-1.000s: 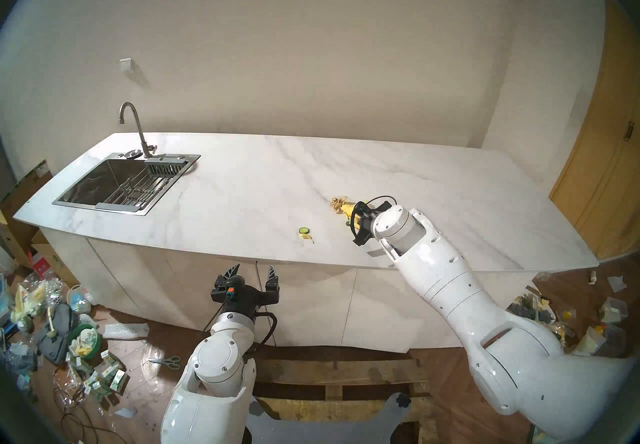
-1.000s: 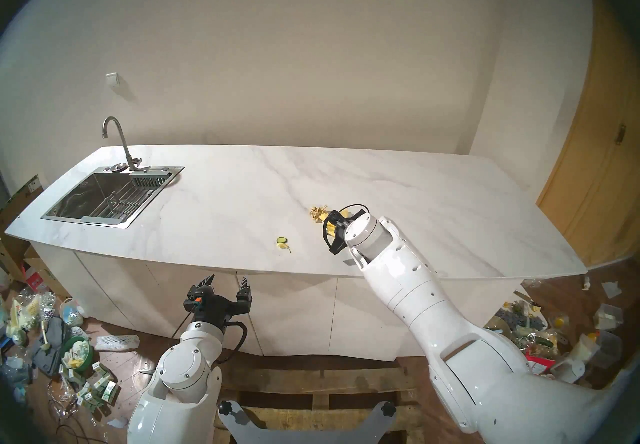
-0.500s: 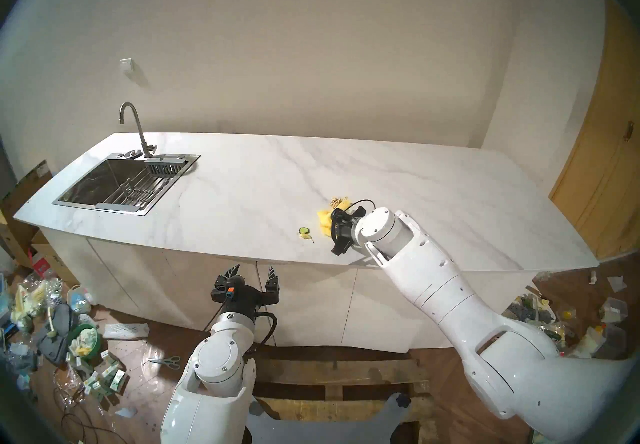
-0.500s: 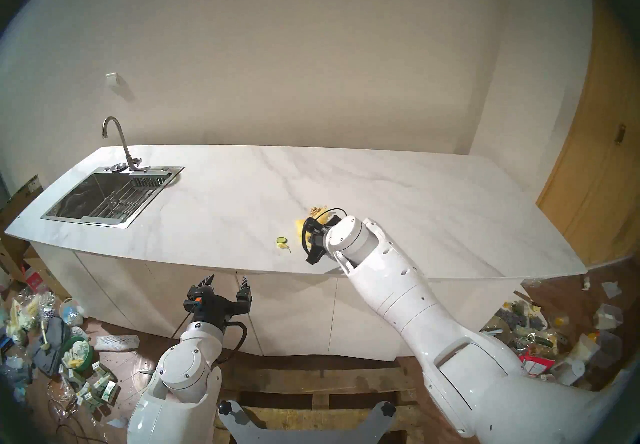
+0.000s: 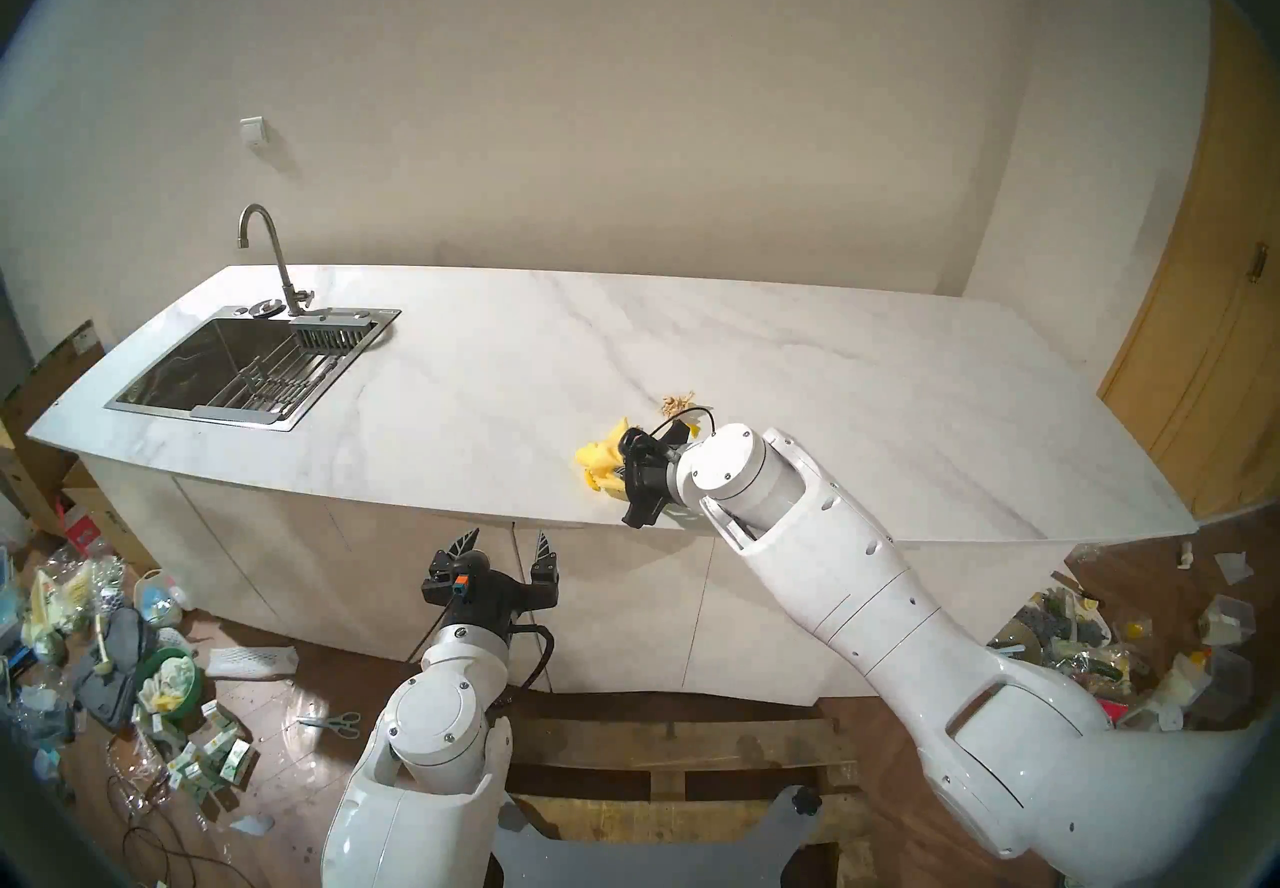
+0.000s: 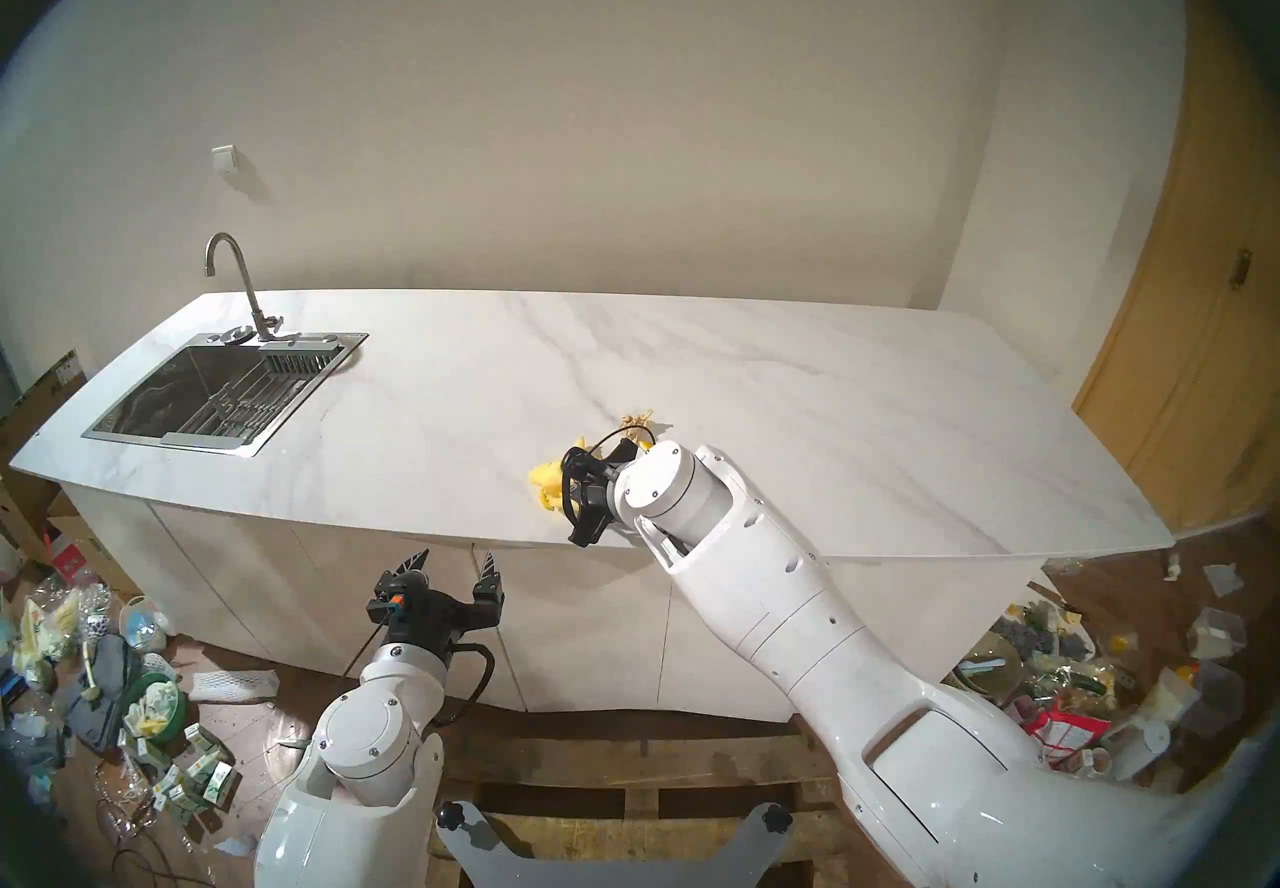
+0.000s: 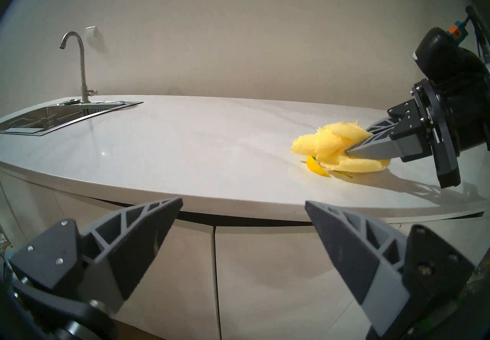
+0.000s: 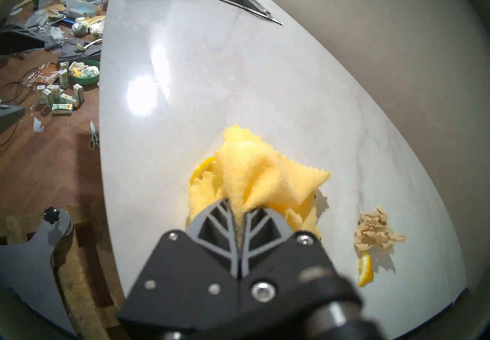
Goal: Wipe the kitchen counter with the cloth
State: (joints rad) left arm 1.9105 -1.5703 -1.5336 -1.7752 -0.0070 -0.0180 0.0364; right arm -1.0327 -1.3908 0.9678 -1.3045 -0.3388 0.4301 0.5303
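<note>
The white marble-look kitchen counter [image 5: 485,374] runs across the view, also seen in the left wrist view [image 7: 185,132]. My right gripper [image 5: 618,472] is shut on the bunched yellow cloth [image 5: 597,458] and presses it onto the counter near the front edge. The right wrist view shows the fingers [image 8: 212,218] pinching a fold of the cloth [image 8: 254,169]. A yellow fruit wedge [image 7: 314,168] sticks out at the cloth's [image 7: 334,140] front edge. My left gripper [image 5: 505,540] is open and empty, out in front of the counter's front edge, at about the height of its top.
A beige heap of shreds [image 5: 677,403] and a lemon wedge [image 8: 366,270] lie on the counter just behind and right of the cloth. The steel sink [image 5: 228,367] and faucet [image 5: 267,249] are at the far left. Litter covers the floor on both sides [image 5: 138,679].
My right gripper has dragged the cloth left and toward the front edge, away from the shreds and over the spot where a green slice and a wedge lay. The left arm has not moved.
</note>
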